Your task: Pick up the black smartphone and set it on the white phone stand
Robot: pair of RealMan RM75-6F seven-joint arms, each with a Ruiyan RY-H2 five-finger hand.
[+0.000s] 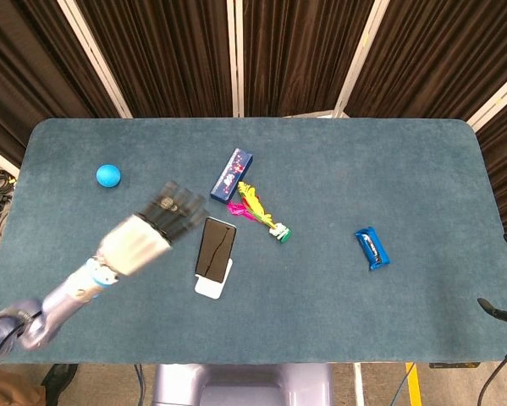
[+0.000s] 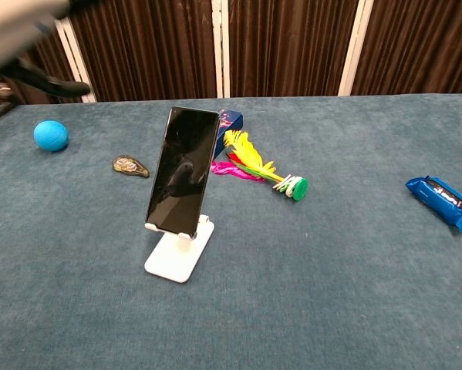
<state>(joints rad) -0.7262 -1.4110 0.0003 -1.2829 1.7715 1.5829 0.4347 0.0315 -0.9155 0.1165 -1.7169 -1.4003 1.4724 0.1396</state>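
The black smartphone (image 1: 215,248) (image 2: 182,171) leans upright on the white phone stand (image 1: 212,286) (image 2: 179,253) near the table's front middle. My left hand (image 1: 147,231) is blurred, raised up and to the left of the phone, holding nothing, with its fingers stretched out and apart. In the chest view only a blurred part of the left hand (image 2: 30,46) shows at the top left corner. My right hand is out of the chest view, but its fingers show at the right edge of the head view.
A blue ball (image 1: 108,175) lies at the far left and a small keychain (image 1: 173,205) beside it. A blue box (image 1: 232,175), a feathered shuttlecock (image 1: 257,211) and a blue snack bar (image 1: 371,249) lie behind and right of the stand.
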